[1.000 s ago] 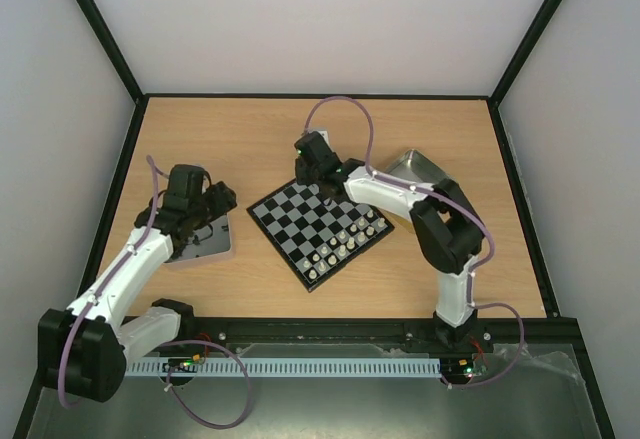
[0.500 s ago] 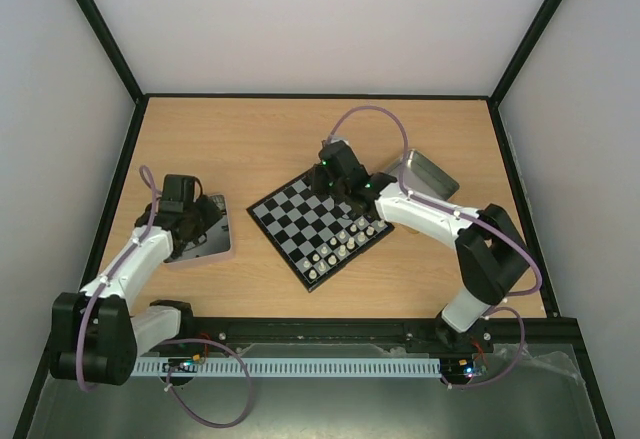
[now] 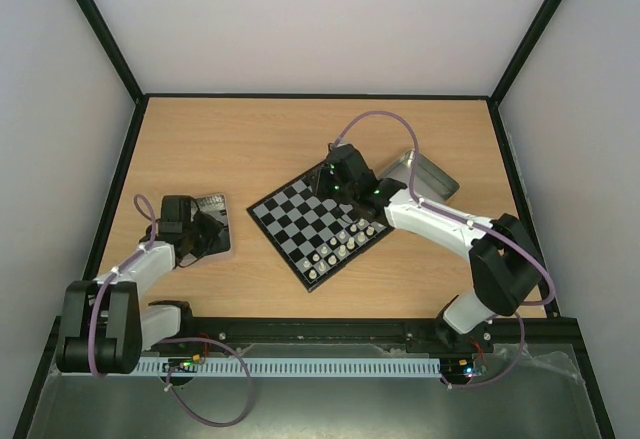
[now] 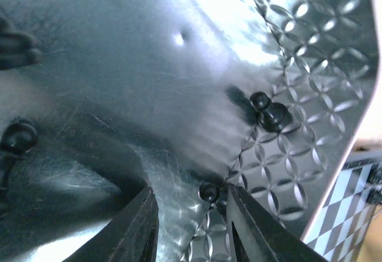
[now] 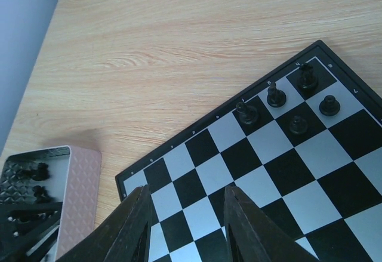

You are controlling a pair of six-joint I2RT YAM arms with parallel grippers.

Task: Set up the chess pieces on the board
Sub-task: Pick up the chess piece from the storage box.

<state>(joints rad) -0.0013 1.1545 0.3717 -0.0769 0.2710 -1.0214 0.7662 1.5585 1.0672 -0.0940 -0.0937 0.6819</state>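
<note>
The board (image 3: 297,221) lies turned like a diamond in mid-table. White chess pieces (image 3: 335,247) line its near-right side. Several black chess pieces (image 5: 276,96) stand at its far corner. My right gripper (image 3: 331,195) hovers over the board's far half. In the right wrist view this gripper (image 5: 185,214) is open above bare squares, holding nothing. My left gripper (image 3: 206,231) reaches into the left tin (image 3: 213,206). In its own view the left gripper (image 4: 191,214) has its jaws apart. A small black piece (image 4: 209,191) lies just inside the right finger (image 4: 245,220). Another black piece (image 4: 268,111) rests farther in.
A second metal tin (image 3: 427,172) sits tilted at the board's right, close to my right arm. The left tin (image 5: 77,178) also shows in the right wrist view with black pieces inside. Walls and a black frame enclose the wooden table (image 3: 250,139).
My left gripper has sunk into the left tin and its jaws have narrowed. My right gripper has shifted rightward near the board's far corner, uncovering more of the right tin.
</note>
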